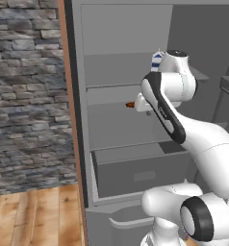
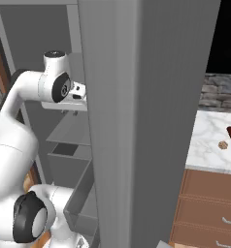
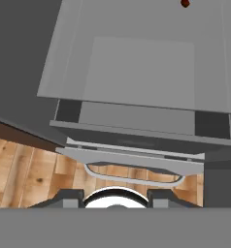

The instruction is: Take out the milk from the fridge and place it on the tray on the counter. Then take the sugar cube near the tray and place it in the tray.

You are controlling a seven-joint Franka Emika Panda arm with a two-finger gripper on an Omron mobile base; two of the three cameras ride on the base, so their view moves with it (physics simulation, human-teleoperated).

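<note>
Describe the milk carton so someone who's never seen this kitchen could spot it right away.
Look into the open grey fridge beside the stone wall. On an upper shelf, just behind the robot's white arm, stands the milk, a small white carton partly hidden by the arm. Blue stripes and a peaked top set it apart from the small orange-brown food item one shelf lower.

Grey stone wall left; wooden plank floor below; brown wooden drawers right.

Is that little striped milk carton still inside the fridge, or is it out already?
Inside: the milk stands upright on an upper shelf of the open fridge.
</note>
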